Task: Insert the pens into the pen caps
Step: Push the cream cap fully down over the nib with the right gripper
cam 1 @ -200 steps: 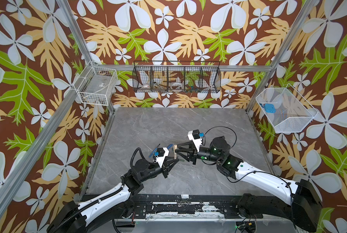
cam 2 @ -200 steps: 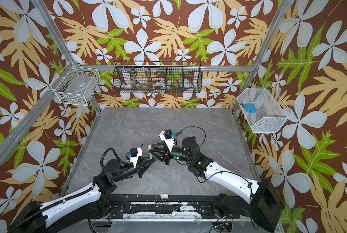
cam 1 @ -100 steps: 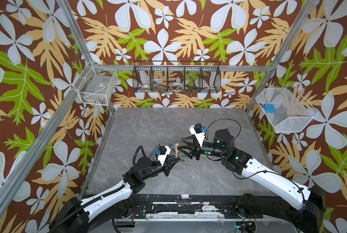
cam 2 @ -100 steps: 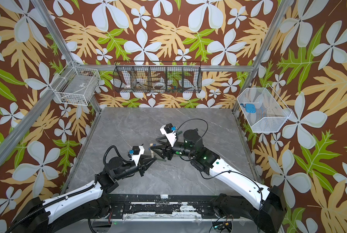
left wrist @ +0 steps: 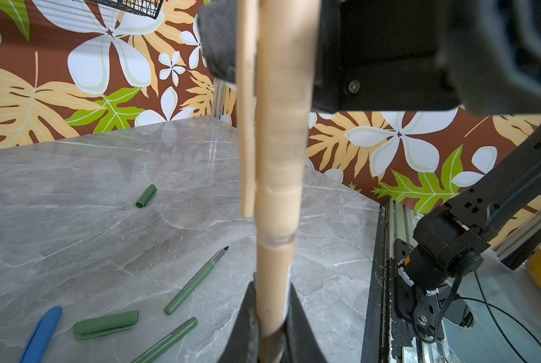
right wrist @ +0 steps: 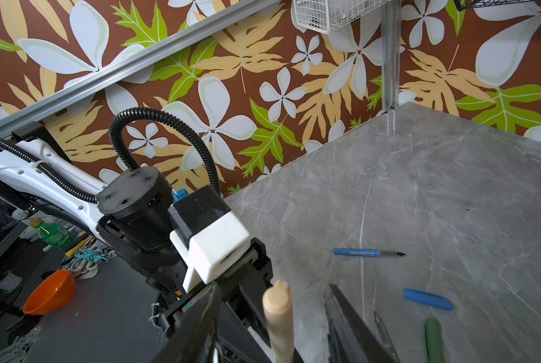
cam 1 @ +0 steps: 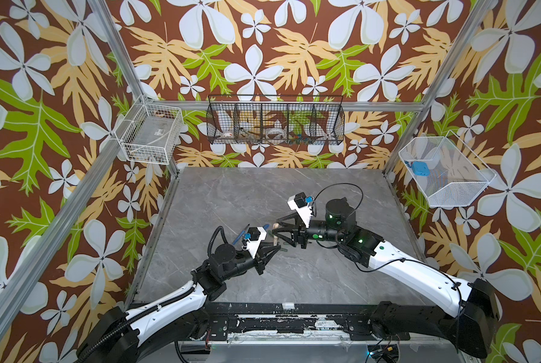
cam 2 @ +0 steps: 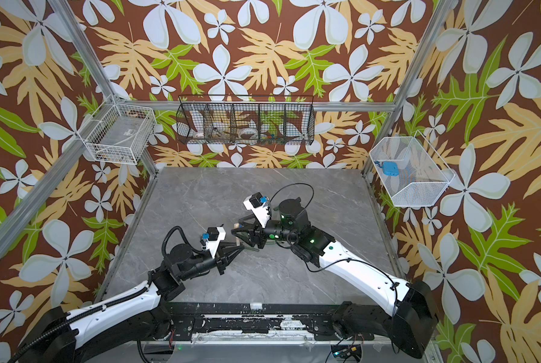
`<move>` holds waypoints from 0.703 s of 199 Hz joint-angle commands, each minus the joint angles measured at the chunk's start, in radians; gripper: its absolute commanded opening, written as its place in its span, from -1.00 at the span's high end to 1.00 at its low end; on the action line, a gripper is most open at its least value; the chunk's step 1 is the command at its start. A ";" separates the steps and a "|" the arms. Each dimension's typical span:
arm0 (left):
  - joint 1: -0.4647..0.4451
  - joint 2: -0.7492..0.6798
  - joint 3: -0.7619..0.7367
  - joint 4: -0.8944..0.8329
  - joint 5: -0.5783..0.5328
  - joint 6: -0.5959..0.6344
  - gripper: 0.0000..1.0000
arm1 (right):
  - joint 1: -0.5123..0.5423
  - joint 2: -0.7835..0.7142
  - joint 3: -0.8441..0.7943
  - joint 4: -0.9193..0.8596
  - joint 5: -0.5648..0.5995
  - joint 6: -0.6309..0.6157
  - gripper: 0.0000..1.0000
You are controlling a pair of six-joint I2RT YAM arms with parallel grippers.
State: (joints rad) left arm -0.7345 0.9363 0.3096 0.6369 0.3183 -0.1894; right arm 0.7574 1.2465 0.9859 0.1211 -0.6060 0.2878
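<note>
My left gripper [cam 1: 277, 248] [left wrist: 274, 314] is shut on the lower end of the tan pen [left wrist: 275, 283], held upright above the grey table [cam 1: 325, 276]. The tan cap [left wrist: 280, 141] [right wrist: 278, 314] sits over the pen's upper end. My right gripper [cam 1: 276, 228] [right wrist: 274, 292] is open, one finger on each side of the cap and neither touching it. Lying on the table are two green pens [left wrist: 193, 283] [left wrist: 168, 341], two green caps [left wrist: 146, 196] [left wrist: 105, 325], a blue pen [right wrist: 368, 252] and a blue cap [right wrist: 428, 299].
A black wire basket [cam 1: 275, 124] hangs on the back wall, a white one [cam 1: 151, 135] at the left corner and a white mesh one [cam 1: 445, 173] on the right. The black rail [cam 1: 278, 320] runs along the table's front edge. An orange bowl [right wrist: 50, 292] sits off the table.
My right gripper's jaws have widened off the tan cap, and the right arm has moved a little toward the back and slightly left. My left gripper has kept its grip on the pen.
</note>
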 commanded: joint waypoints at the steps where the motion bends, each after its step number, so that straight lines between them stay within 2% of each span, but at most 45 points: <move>1: 0.001 0.006 0.008 0.014 -0.007 0.001 1.00 | -0.001 0.012 0.008 0.040 -0.030 0.015 -0.02; 46: 0.001 0.013 0.011 0.012 -0.009 0.002 1.00 | 0.000 0.031 0.005 0.069 -0.046 0.025 0.08; 81: 0.000 0.019 0.012 0.011 -0.014 0.002 1.00 | 0.000 0.040 0.004 0.067 -0.045 0.030 0.38; 120: 0.000 0.012 0.015 0.004 -0.031 0.004 1.00 | -0.001 0.057 -0.001 0.054 -0.055 0.034 0.57; 140: 0.001 0.007 0.011 0.004 -0.044 0.002 1.00 | -0.001 0.060 -0.001 0.048 -0.057 0.038 0.79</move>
State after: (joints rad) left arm -0.7349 0.9478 0.3164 0.6205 0.2985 -0.1856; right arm 0.7547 1.3048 0.9855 0.1646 -0.6376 0.3119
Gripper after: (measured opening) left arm 0.128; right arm 0.164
